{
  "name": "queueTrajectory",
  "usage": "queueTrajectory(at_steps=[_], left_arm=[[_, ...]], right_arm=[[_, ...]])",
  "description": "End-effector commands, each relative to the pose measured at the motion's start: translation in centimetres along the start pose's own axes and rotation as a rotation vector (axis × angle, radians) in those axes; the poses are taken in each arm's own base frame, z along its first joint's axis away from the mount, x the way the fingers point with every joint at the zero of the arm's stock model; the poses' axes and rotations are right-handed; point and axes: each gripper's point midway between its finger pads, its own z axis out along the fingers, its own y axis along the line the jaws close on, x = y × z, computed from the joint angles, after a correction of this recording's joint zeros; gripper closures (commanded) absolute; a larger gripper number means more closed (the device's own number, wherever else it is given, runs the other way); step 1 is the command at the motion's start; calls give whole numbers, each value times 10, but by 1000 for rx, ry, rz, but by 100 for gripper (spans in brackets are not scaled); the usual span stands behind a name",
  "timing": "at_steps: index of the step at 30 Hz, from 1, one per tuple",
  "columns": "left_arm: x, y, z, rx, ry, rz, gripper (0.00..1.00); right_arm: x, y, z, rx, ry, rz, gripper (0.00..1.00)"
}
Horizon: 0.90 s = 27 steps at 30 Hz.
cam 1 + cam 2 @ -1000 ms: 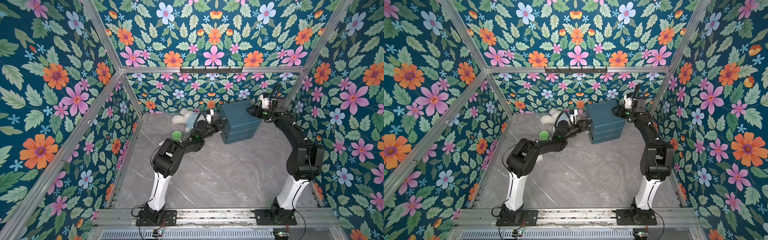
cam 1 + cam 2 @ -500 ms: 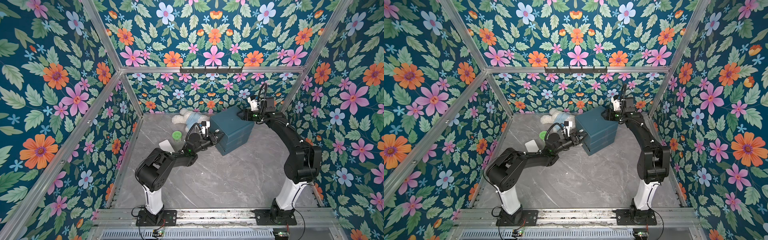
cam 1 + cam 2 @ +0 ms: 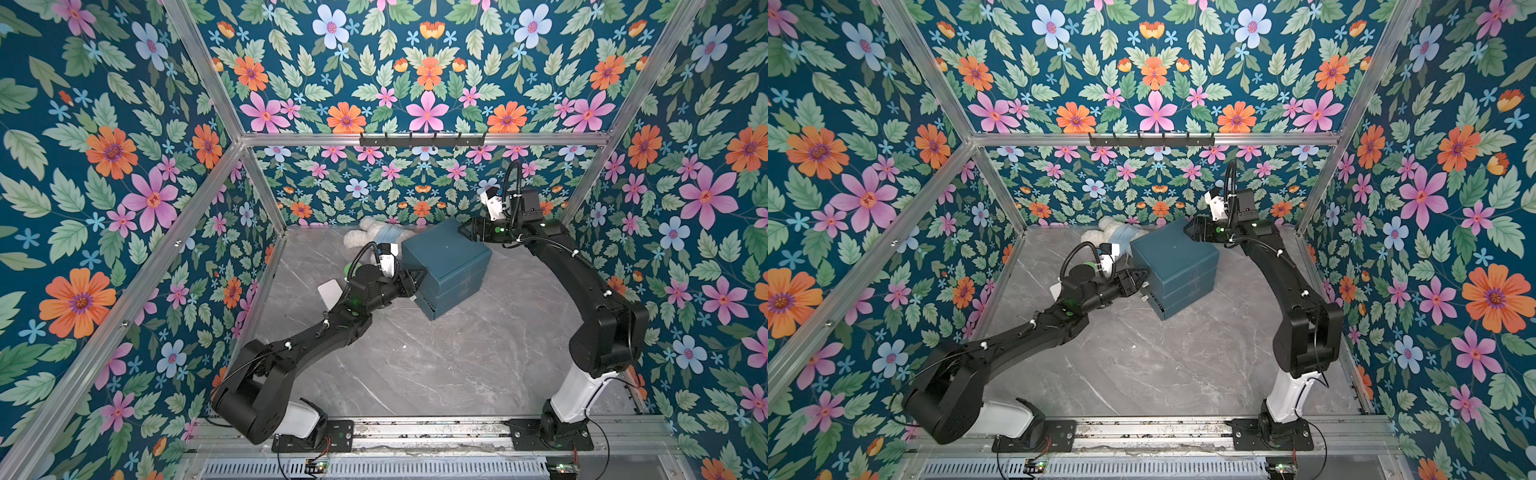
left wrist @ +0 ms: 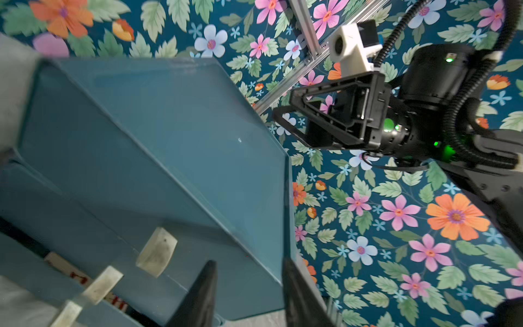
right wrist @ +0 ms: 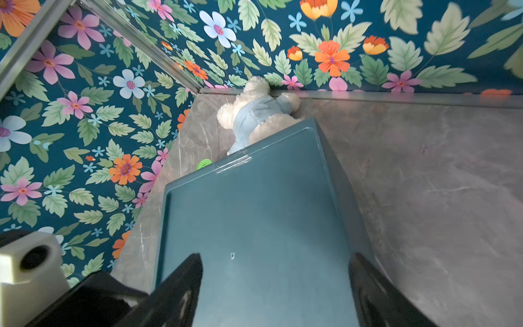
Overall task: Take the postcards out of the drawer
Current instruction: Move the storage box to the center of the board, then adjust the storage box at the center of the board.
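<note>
At the front of the dark teal plastic box of three drawers (image 3: 446, 257), which sits on the grey stone-look table (image 3: 415, 365), the job has only just begun. The postcards (image 4: 68, 269) are inside the box. Only a thin strip of pale and red card peeks through a crack between two drawer fronts. I think the step now is to pull that drawer out. To do it well, the left gripper (image 3: 417, 279) should go to that drawer's own small pale tab handle (image 4: 157, 252), one of three. It should pinch the tab square and pull straight and slow, while the other arm keeps the box from sliding or tipping. The left gripper is at the front corner of the box with its jaws about half apart. It holds nothing, and I cannot tell if a finger touches the corner. At the back top corner of the box is the right gripper (image 3: 467, 230). Its jaws are spread very wide over the lid and hold nothing. Whether they rest on the lid is hard to see. Behind the box lies a white fluffy toy in pale blue clothes (image 3: 374, 237).
</note>
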Motion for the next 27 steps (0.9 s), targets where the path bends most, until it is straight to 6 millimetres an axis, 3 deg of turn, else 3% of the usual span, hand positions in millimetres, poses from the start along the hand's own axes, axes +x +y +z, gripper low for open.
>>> queueTrajectory(at_steps=[1, 5, 10, 13, 16, 20, 27], left_arm=[[-4, 30, -15, -174, 10, 114, 40], [-27, 50, -26, -250, -35, 132, 35], [-73, 73, -28, -289, -108, 157, 27], [-104, 74, -21, -270, -147, 181, 16], [-127, 67, -4, -208, -164, 212, 6], [-139, 64, 27, -125, -131, 241, 7], [-122, 87, 67, -60, -30, 169, 11]], right_arm=[[-2, -10, -19, 105, -47, 9, 15], [12, -9, -45, 146, -80, 41, 15], [42, -11, -67, 162, -142, 127, 14], [57, -11, -74, 146, -183, 180, 12], [69, -6, -70, 69, -205, 239, 11], [72, 2, -57, -33, -218, 285, 11], [66, 7, -40, -115, -236, 330, 11]])
